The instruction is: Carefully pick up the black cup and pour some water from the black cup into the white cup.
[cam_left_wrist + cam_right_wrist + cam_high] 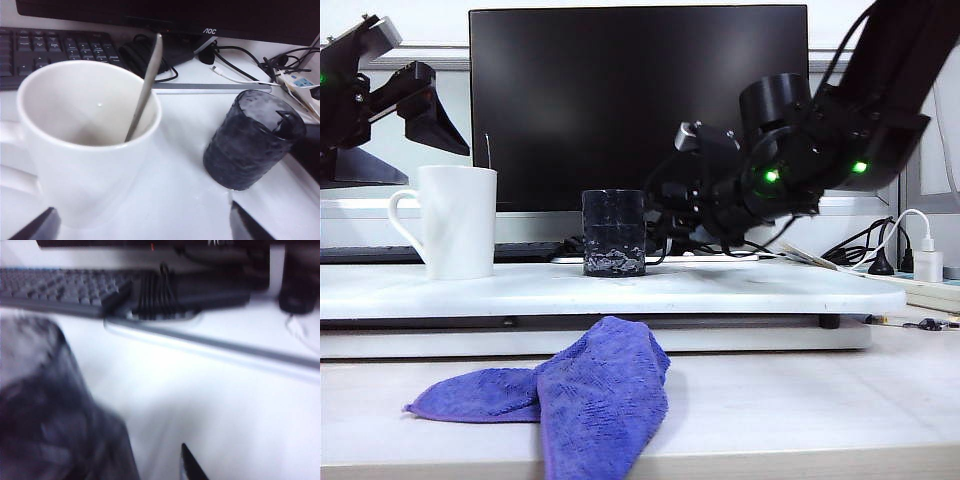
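Observation:
The black cup (pixel 614 232) stands mid-board, dark and bumpy, and also shows in the left wrist view (pixel 250 142). Reaching in from the right, my right gripper (pixel 658 228) is level with the cup's side. In the blurred right wrist view the black cup (pixel 50 415) fills one side; one fingertip (pixel 192 467) stands clear of it with white board between, the other is hidden, and the right gripper (pixel 148 471) looks open. The white cup (pixel 450 222) (pixel 85 150) holds a metal spoon (pixel 145 90). My left gripper (pixel 420 110) (pixel 142 229) hovers open above it. Water is not discernible.
Everything stands on a raised white board (pixel 740 285). A purple cloth (pixel 570 395) lies on the desk in front of it. Behind are a dark monitor (pixel 640 90), a keyboard (pixel 55 50), bundled cables (pixel 155 295) and a power strip with a charger (pixel 925 262) at the right.

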